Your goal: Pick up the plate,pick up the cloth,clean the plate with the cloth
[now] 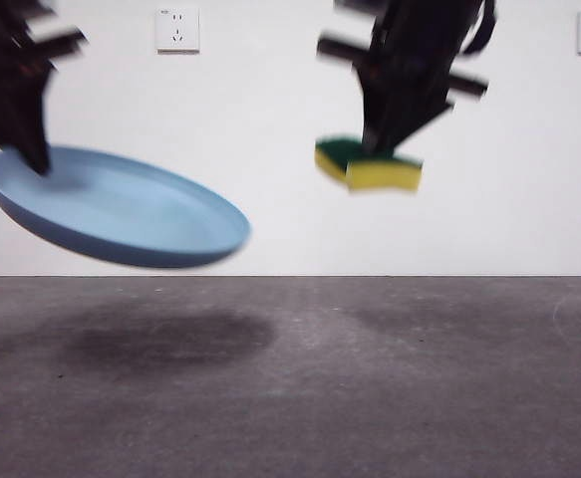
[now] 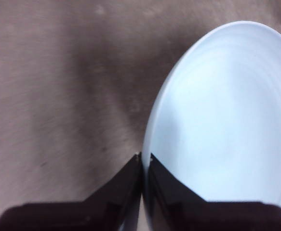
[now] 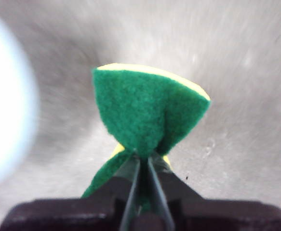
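- The left gripper (image 1: 33, 149) is holding the plate (image 1: 121, 209) in the air over the table (image 1: 290, 398), on the left of the front view. Its jaws are pinching together on the rim, as the left wrist view shows (image 2: 144, 166).
- The plate is hanging tilted, its far side dipping toward the middle, and is casting a dark shadow on the table beneath.
- The right gripper (image 1: 382, 149) is carrying the sponge (image 1: 370, 164) on the right, also aloft and well apart from the plate. Its jaws are squeezing the sponge so hard that the green layer (image 3: 147, 110) is folding around them.
- Both pick-ups are looking done; the wiping is the step now in hand, I judge.
- To do it well, the sponge should be coming down onto the plate's inner face, pressing lightly, since the plate is being held by one edge only and a hard push could be levering it out of the grip.
- Keeping the plate steady while the sponge is sweeping across would help.
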Robot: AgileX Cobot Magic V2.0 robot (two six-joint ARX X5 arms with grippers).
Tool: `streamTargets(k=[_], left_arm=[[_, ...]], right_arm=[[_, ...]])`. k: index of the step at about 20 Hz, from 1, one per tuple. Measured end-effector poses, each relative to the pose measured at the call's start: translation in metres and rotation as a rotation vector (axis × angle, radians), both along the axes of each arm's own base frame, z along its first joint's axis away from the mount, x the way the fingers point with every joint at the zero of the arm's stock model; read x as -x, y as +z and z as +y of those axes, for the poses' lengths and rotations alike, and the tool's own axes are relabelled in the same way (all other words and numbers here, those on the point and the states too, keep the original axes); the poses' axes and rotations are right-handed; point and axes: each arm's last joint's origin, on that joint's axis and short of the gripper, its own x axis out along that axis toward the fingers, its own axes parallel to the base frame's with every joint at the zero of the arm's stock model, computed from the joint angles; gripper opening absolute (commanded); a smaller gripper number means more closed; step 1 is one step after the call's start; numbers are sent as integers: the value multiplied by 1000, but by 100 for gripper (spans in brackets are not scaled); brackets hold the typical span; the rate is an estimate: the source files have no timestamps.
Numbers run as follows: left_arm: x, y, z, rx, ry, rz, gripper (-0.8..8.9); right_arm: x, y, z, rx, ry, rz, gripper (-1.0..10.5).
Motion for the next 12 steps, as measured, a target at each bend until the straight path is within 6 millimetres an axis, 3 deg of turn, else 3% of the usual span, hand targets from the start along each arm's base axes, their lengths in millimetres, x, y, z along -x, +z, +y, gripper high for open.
streamTargets(k=[3,5,9,12], left_arm=[[-14,-18,-26,29,-79,17,-8],[-16,-22,-47,81,-138,2,-8],[-8,-18,-81,132,-226,-49,-8],[-6,-16,-88,154,-235,-59,-8]], right_arm=[[23,25,2,-94,70,-29,-17],[32,27,12,-102,108,-28,-17],[34,4,44,-72,181,28,-17],[32,-24,70,-39,227,85,-16]])
